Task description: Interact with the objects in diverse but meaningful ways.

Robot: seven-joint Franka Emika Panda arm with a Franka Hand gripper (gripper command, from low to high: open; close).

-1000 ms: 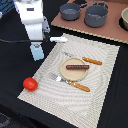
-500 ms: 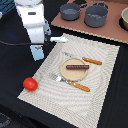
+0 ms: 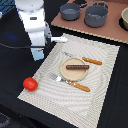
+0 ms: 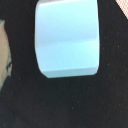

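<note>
Hanging over the pale blue cup (image 4: pixel 67 40), the pincer's opening cannot be told.

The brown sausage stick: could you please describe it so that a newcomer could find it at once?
Start at the pale striped placemat in the middle of the dark table. At its centre sits a round tan plate, and the brown sausage stick lies flat across it. Unlike the orange-handled utensils beside the plate, it is dark, plain and on the plate.

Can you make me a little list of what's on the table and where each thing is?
tomato: on the mat's left edge, near the front corner
sausage: lying on the plate
fork: beside the plate, on the mat
pots: two, at the back
blue cup: under the wrist camera
fingers: hidden
</note>
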